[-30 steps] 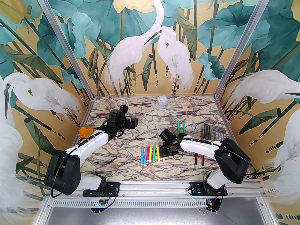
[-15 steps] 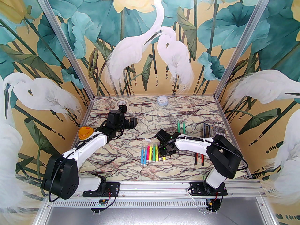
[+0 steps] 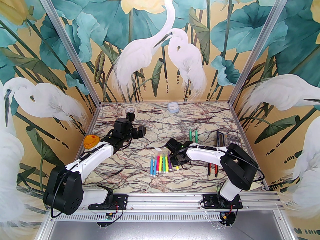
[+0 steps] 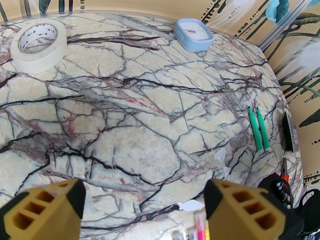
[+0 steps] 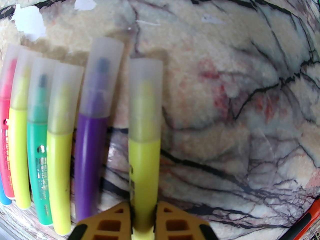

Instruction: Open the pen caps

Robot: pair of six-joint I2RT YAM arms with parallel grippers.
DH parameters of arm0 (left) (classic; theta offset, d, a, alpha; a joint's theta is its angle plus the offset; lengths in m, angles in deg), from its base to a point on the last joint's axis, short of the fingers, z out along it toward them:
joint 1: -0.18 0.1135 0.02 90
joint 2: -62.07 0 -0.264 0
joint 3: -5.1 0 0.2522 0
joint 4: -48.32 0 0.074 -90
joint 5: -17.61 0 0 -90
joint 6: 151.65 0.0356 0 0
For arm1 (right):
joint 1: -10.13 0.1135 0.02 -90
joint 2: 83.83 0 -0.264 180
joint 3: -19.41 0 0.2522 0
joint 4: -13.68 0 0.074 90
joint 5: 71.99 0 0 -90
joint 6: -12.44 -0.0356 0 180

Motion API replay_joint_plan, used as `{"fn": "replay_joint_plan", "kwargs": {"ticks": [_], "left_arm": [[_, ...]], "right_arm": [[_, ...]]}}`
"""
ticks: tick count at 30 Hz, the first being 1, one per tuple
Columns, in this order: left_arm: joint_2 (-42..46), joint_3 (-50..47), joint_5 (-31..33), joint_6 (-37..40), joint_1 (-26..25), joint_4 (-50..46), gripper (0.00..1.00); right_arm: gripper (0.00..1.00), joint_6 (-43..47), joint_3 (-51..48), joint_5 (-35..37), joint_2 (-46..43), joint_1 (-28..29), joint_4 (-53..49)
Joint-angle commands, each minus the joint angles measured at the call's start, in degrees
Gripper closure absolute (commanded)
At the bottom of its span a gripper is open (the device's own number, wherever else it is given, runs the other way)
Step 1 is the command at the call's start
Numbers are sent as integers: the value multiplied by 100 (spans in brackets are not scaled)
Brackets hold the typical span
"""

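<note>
- The pen caps (image 5: 102,76) are frosted, and in the right wrist view each one sits on its marker: pink, yellow, green, yellow, purple.
- One yellow marker (image 5: 144,164) lies just beside this row, on its 3 o'clock side. Its cap (image 5: 145,96) is also on and points to 12 o'clock.
- The right claw (image 5: 143,210) is closed on the barrel of this yellow marker, at the end opposite to the cap. I judge this is the grasp that comes before the pulling, because nothing holds the cap itself.
- In the top view the row of markers (image 3: 160,164) lies near the middle of the table (image 3: 140,181), a little toward 6 o'clock.
- Two green markers (image 4: 255,129) lie at about 1 o'clock from the row with bare tips, so these two seem done.
- The smaller part of the task looks finished. The whole row and the held marker are left.
- The left claw (image 4: 143,204) stands wide open and empty, at about 10 o'clock from the row, well apart from any cap.
</note>
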Motion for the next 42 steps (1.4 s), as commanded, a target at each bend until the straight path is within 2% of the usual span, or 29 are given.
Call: {"fn": "replay_joint_plan", "kwargs": {"ticks": [1,8,14,22,27,30,36,42], "left_arm": [[140,-66,57,93,-7,-32,17],[-92,-32,-428,-139,-11,258,18],[-255,112,-563,-170,-11,226,19],[-273,197,-615,-170,-12,180,19],[-381,300,-865,-288,-20,224,19],[-479,425,-1098,-363,-37,237,20],[-594,659,-1519,-531,-142,288,21],[-729,812,-2692,-911,-294,622,23]], "right_arm": [[100,43,48,336,-93,16,-205],[100,230,195,761,-658,7,6],[100,409,323,1188,-1159,7,300],[100,400,-192,1802,-2242,3,1040],[100,867,-668,1043,-2911,-121,1704],[100,778,-841,2,-3109,-516,2079],[100,878,-852,-264,-3069,-582,2305],[100,1004,-750,-415,-2975,-582,2525]]}}
